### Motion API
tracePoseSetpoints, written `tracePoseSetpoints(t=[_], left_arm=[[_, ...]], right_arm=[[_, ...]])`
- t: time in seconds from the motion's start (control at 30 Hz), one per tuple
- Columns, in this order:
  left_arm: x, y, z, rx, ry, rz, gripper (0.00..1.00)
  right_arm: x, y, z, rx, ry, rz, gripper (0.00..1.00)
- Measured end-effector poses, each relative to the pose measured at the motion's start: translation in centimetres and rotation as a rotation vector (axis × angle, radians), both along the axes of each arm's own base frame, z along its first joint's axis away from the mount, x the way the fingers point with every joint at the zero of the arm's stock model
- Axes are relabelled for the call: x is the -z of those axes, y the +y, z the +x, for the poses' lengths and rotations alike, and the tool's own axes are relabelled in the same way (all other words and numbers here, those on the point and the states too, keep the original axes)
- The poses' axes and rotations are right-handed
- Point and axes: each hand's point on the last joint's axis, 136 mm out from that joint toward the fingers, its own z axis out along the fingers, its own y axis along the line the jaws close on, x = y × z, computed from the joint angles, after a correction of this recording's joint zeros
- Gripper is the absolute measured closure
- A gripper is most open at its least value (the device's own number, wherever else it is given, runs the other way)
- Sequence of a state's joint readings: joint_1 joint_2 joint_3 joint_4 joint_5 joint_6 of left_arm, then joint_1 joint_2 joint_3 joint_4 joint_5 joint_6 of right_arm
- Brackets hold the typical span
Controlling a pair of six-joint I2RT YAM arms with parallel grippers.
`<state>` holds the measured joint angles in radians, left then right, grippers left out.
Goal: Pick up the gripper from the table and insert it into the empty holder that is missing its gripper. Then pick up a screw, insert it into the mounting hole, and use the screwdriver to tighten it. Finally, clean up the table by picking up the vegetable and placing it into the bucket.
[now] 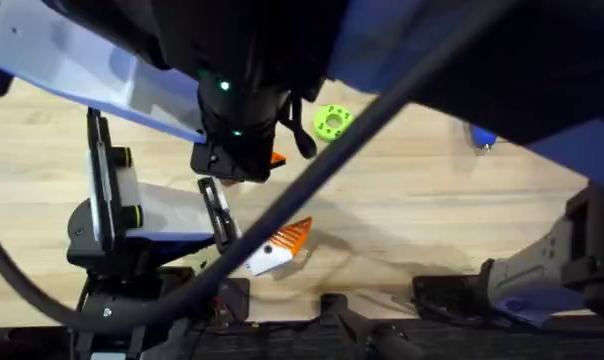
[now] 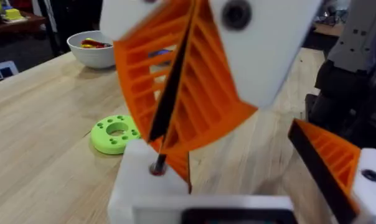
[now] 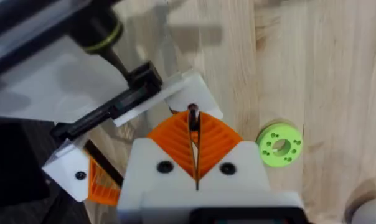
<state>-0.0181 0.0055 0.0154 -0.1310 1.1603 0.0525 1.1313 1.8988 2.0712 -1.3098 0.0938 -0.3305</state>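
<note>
The screw step is judged to be in hand: a screw [image 3: 192, 114] is held clenched in the right gripper [image 3: 193, 124] at the hole of the holder [image 3: 189, 93], on the spread-open left gripper [image 2: 238, 168], so seating, release and the screwdriver [image 1: 482, 138] are called for next.

— Where's the holder [image 2: 138, 186]?

— It's a white plastic block with an orange finger on it, held above the bench. The mounting hole in its top face is dark and round.

— And the screw [image 3: 192, 113]?

— It's thin and dark and stands nearly upright, with its lower end at that hole. The right gripper [image 3: 193, 124] has it pinched between its orange ribbed pads.

— Can you see the screwdriver [image 1: 482, 138]?

— There's a small blue piece on the far right of the bench, mostly hidden. I can't tell how it's lying.
</note>
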Motion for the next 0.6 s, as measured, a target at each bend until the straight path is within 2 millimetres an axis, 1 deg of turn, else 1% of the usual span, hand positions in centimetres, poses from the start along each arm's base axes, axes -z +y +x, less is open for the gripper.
tracePoseSetpoints(t=[0.17, 0.6], left_arm=[[0.0, 0.0, 0.0, 0.0, 0.0, 0.0, 0.015], [0.0, 0.0, 0.0, 0.0, 0.0, 0.0, 0.016]], right_arm=[[0.59, 0.13, 0.13, 0.001, 0.003, -0.015, 0.996], [0.77, 0.18, 0.17, 0.001, 0.004, -0.019, 0.996]])
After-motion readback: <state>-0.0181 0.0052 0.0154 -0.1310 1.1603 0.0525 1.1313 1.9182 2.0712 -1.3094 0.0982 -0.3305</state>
